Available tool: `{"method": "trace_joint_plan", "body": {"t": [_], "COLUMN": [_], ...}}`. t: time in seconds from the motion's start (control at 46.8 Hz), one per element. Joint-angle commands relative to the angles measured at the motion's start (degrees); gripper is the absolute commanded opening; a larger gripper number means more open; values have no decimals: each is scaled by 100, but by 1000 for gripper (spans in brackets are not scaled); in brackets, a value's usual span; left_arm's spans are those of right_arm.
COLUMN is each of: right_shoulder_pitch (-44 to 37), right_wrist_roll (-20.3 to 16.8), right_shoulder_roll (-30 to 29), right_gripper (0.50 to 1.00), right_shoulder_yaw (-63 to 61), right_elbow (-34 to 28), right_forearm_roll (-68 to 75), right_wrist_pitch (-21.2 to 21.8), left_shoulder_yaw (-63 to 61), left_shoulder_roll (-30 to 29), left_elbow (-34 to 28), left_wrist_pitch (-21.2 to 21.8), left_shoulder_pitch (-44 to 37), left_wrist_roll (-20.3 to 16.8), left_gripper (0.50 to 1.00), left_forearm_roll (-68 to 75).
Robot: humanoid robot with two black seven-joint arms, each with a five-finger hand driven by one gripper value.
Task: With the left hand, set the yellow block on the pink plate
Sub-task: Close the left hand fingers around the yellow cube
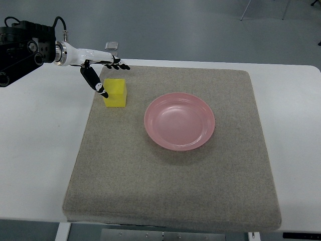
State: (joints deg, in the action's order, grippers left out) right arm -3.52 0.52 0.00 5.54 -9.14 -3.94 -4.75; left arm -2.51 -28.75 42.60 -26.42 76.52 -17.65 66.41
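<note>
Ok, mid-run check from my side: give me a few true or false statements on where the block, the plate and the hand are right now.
1. The yellow block already sits on the pink plate. False: it rests on the grey mat, left of the plate.
2. The plate holds nothing. True.
3. The left hand is by the block with fingers spread, not gripping it. True.
4. The right hand is hovering over the plate. False: no right hand is in view.
5. The mat lies on a white table. True.
</note>
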Motion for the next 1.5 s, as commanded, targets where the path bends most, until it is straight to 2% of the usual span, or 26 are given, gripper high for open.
{"method": "trace_joint_plan", "body": {"t": [0.0, 0.598, 0.748, 0.897, 1.132, 1.303, 1.474], "right_shoulder_pitch": [0, 0, 0, 0, 0, 0, 0], "right_wrist_roll": [0, 0, 0, 0, 0, 0, 0], "right_shoulder_roll": [0, 0, 0, 0, 0, 0, 0], "right_gripper": [924, 924, 924, 924, 924, 924, 924], "right_shoulder_yaw": [0, 0, 0, 0, 0, 0, 0], "right_elbow": [0, 0, 0, 0, -9, 0, 0], "right_forearm_roll": [-1, -1, 7, -1, -1, 7, 7], "right_wrist_pitch": [0, 0, 0, 0, 0, 0, 0], "left_shoulder_yaw": [4, 13, 13, 13, 4, 4, 13], "left_shoulder_roll": [10, 265, 326, 326, 326, 326, 326], "left_elbow": [-6, -41, -50, -59, -68, -103, -94], "left_wrist_pitch": [14, 155, 348, 357, 374, 576, 594], "left_shoulder_pitch": [-5, -260, -278, -278, -286, -286, -278], "left_wrist_roll": [-11, 7, 7, 16, 33, 33, 25], "left_gripper": [964, 958, 958, 939, 810, 669, 602], "left_forearm_roll": [231, 417, 417, 425, 487, 724, 724]}}
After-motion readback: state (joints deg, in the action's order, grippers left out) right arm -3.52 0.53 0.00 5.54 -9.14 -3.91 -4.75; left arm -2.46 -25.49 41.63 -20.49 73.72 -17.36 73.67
